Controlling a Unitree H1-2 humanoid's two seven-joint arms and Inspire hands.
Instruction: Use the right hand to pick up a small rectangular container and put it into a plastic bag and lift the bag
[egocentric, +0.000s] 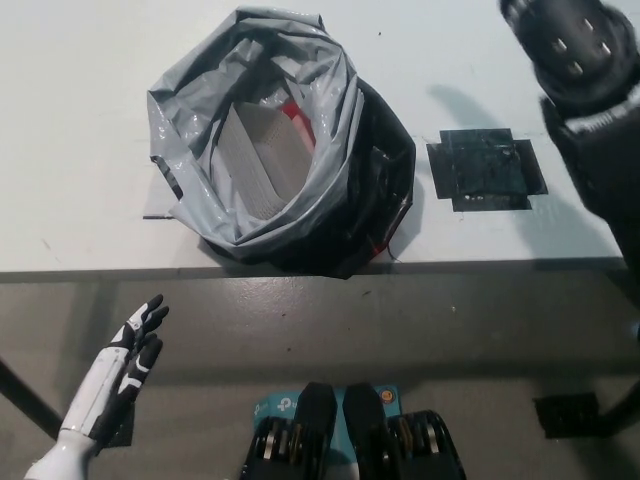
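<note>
At the table (80, 150) edge, the plastic bag (270, 140) gapes open

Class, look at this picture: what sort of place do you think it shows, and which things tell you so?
Probably a robot test bench or lab, not a home. A plain white table carries only a grey plastic bag and a black tape patch that may mark a position. The white left robot hand rests below the table edge.

white table (80, 120), grey bag (265, 130), maybe tape patch (485, 172)
</note>
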